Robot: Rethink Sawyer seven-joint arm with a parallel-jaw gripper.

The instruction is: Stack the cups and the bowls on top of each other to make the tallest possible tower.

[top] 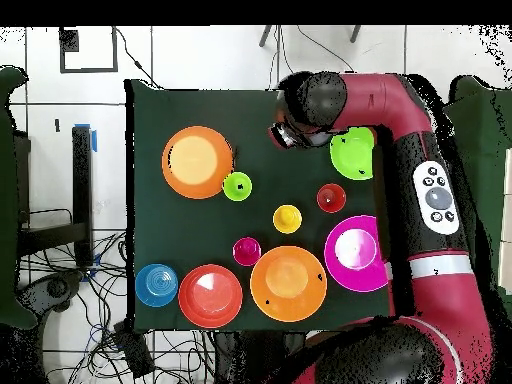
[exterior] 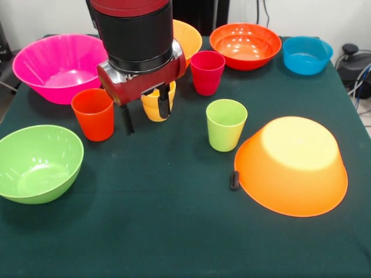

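The robot's gripper [exterior: 144, 116], fingers spread and holding nothing, hangs at about twelve o'clock from table centre before the yellow cup [exterior: 156, 104], a light, stiff, likely slippery plastic tumbler that looks best pinched across its rim.

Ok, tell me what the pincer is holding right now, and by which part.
Nothing. The pincer hangs open and empty. The yellow cup merely shows behind one finger; from overhead that cup stands free, apart from it.
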